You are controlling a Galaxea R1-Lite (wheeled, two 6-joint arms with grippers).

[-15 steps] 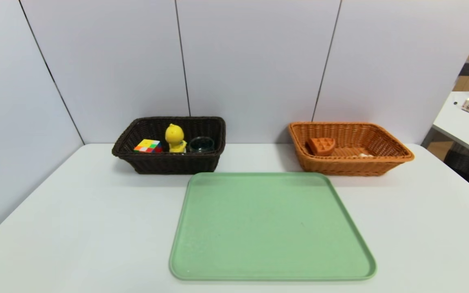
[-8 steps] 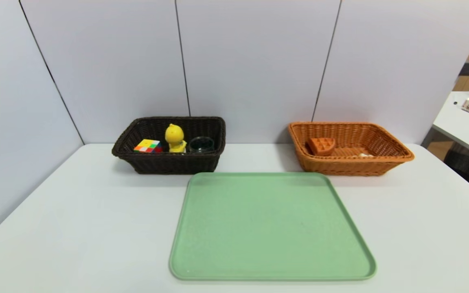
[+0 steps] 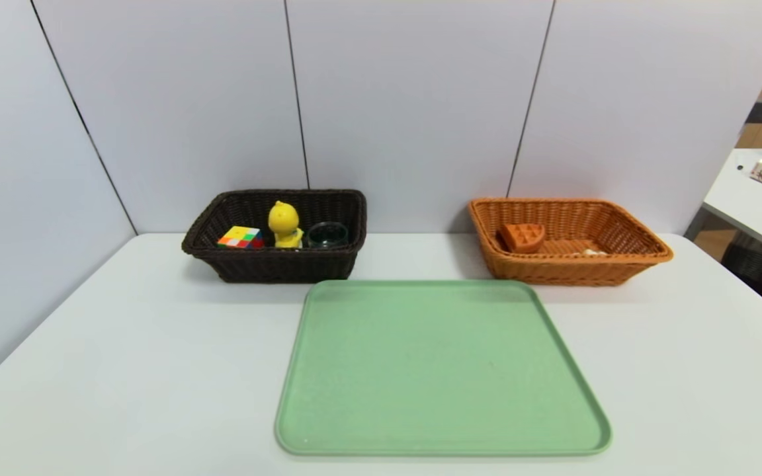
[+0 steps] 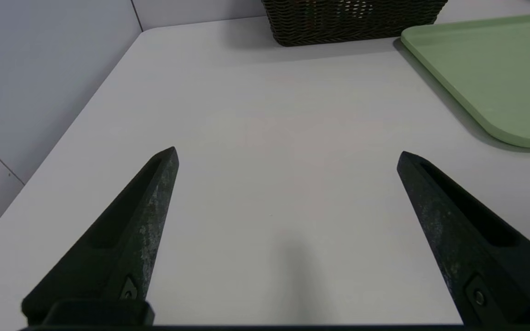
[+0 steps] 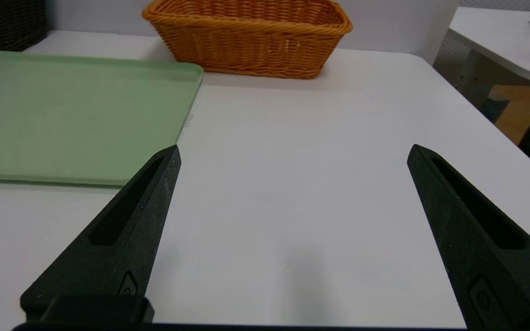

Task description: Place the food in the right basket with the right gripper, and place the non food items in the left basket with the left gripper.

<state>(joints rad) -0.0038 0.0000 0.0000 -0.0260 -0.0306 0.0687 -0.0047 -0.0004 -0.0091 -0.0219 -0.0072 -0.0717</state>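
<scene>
Dark basket (image 3: 282,266): near-black woven wicker, upright on the bench, left of the orange basket.
Puzzle cube (image 3: 241,237): multicoloured, inside the dark basket.
Yellow toy (image 3: 284,225): upright, between cube and bowl.
Glass bowl (image 3: 328,235): round, clear.
Orange basket (image 3: 569,271): woven, upright.
Waffle wedge (image 3: 522,238): orange-brown, inside the orange basket.

Box at right – lettering too small to read – nothing else legible.
</scene>
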